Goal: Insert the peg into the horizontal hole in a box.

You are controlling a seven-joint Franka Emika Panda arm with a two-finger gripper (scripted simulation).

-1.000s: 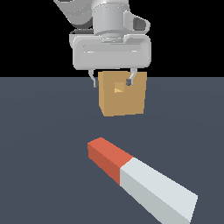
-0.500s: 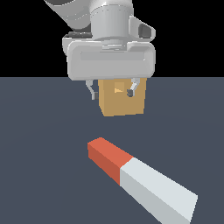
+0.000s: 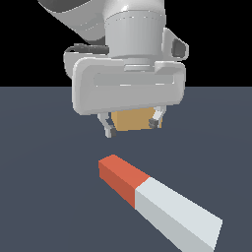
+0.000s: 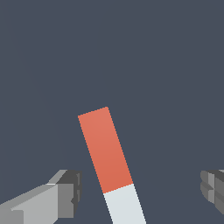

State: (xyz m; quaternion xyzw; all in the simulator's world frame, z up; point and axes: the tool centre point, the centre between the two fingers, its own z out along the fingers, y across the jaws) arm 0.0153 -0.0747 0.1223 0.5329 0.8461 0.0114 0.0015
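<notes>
The peg (image 3: 157, 199) lies flat on the dark floor, its red-orange end toward the box and its pale white-grey length running to the exterior view's lower right. In the wrist view the peg (image 4: 108, 153) shows its red end and the start of the white part. My gripper (image 3: 133, 129) hangs open above the floor, beyond the peg's red end, holding nothing. Its fingertips (image 4: 70, 192) stand wide apart on either side of the peg. The tan box (image 3: 131, 120) sits behind the gripper, mostly covered by the hand. The hole is hidden.
A dark blue-grey floor (image 3: 44, 197) spreads under everything. The arm's large grey hand body (image 3: 129, 88) fills the upper middle of the exterior view.
The gripper has come toward the camera and the peg, growing larger in view and covering most of the box and its hole. The peg has not moved.
</notes>
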